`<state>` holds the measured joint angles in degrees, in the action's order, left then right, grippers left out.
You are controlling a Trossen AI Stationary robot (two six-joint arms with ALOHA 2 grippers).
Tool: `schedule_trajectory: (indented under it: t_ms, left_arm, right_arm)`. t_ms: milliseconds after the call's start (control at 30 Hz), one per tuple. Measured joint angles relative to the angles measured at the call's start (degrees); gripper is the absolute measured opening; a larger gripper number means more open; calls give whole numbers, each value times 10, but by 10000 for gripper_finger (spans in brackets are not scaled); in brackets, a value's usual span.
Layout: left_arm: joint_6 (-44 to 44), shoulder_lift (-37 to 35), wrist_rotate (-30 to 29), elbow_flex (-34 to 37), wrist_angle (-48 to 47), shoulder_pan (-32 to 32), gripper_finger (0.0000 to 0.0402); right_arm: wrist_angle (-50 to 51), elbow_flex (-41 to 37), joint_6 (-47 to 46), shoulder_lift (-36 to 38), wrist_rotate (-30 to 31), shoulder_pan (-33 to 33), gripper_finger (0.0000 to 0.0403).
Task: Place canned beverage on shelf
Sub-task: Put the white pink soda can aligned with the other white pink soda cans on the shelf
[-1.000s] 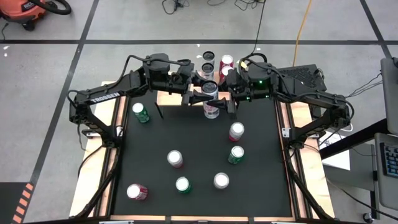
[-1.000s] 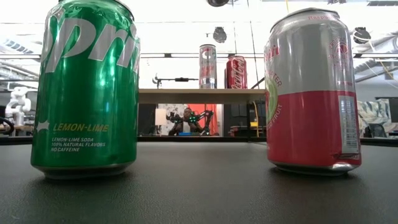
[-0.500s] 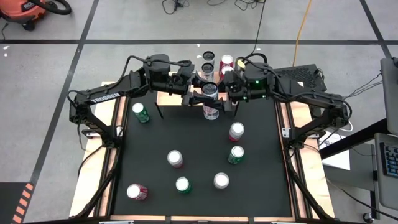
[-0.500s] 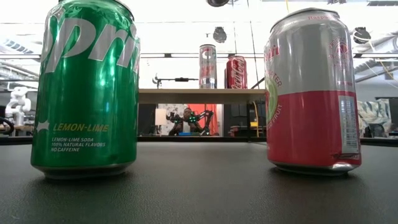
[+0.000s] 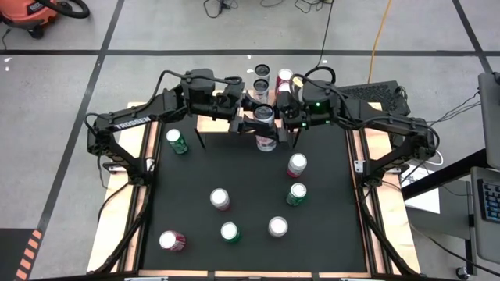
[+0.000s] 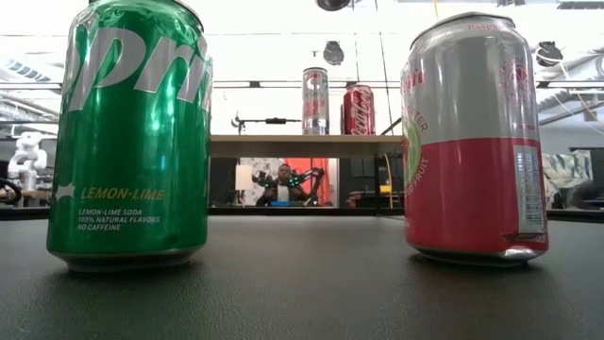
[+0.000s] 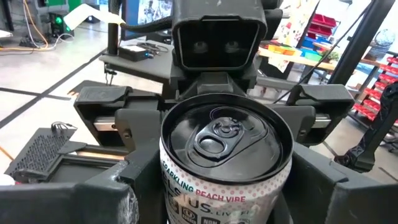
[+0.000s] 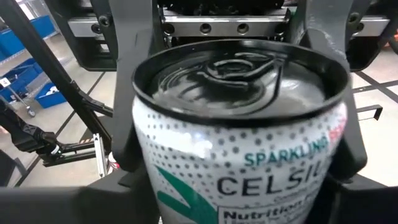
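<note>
High view: both grippers on one Celsius can (image 5: 265,115).
Left gripper (image 5: 247,119) and right gripper (image 5: 283,117) clasp it beside the wooden shelf (image 5: 211,122); cylindrical cans (image 5: 261,86) crowd behind.

Left gripper (image 5: 248,123), right gripper (image 5: 280,123), facing, clamped.

Bright even overhead light, soft shadows, blurred near can (image 8: 239,149), backlit windows

Black arms (image 5: 141,117), white TROSSEN lettering, green lights.
</note>
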<state>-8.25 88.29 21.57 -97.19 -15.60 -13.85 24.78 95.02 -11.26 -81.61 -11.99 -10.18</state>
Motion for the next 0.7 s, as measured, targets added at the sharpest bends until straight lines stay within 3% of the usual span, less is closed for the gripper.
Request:
schedule_trajectory:
  t_ms: [167, 333, 700]
  left_arm:
    - [0, 0, 1, 0, -13, 0, 251]
    - [0, 0, 2, 0, -16, 0, 251]
    - [0, 0, 0, 0, -15, 0, 251]
  right_arm:
    - [10, 0, -15, 4, -2, 0, 285]
    - [11, 0, -15, 4, -16, 0, 289]
    - [9, 0, 13, 4, -15, -1, 226]
